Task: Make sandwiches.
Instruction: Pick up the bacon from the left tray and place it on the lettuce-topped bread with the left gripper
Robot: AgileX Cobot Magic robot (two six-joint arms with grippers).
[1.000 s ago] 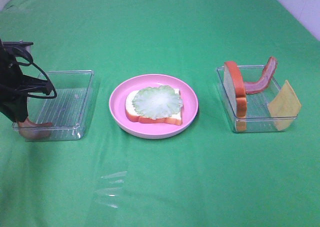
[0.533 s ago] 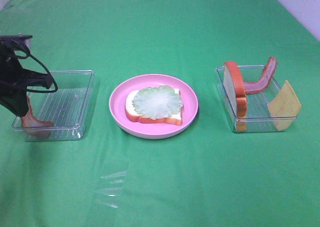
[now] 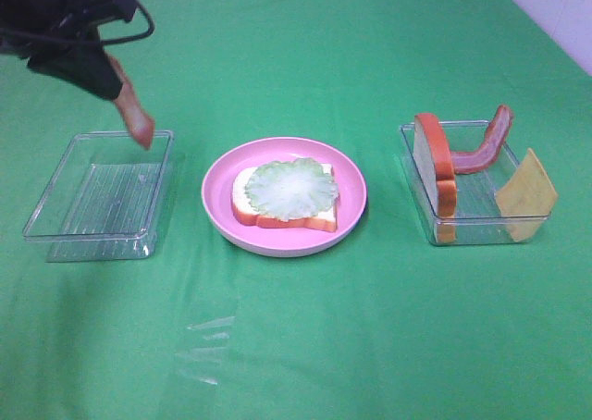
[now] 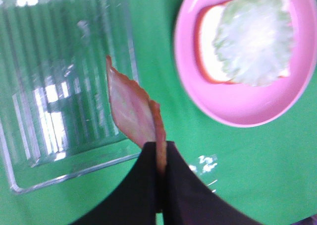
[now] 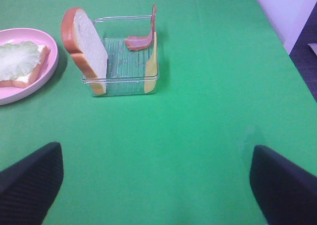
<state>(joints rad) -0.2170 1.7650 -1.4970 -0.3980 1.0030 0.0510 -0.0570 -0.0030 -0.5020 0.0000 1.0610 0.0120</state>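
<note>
2 wide-set fingers were all that showed of the right gripper (image 5: 156,181), spread open and empty over the near green cloth (image 3: 296,346). Farther off sat the right tray (image 3: 481,231). In it an upright bread slice (image 3: 435,156) stood on edge by the left wall, a cheese square (image 3: 527,193) leaned over the right wall, and a spare bacon strip (image 3: 481,154) curled up the far side.

On the pink plate (image 3: 277,247) in the middle lay the started sandwich: 1 flat bread slice (image 3: 242,194) with a lettuce leaf (image 3: 291,189) on top and nothing more. The left tray (image 3: 88,244) held nothing.

Farthest back, above that tray's far right corner, the left gripper (image 4: 159,146) was clenched on 1 end of a bacon strip (image 4: 131,111), which hung clear of the rim.

The step in hand looked like carrying this strip to the plate. Done well, it would travel right above the plate rim, stop over the leaf's middle, and sink until it lay along the lettuce. Only then should the grip let go, so the dangling end would not drag the leaf off.
</note>
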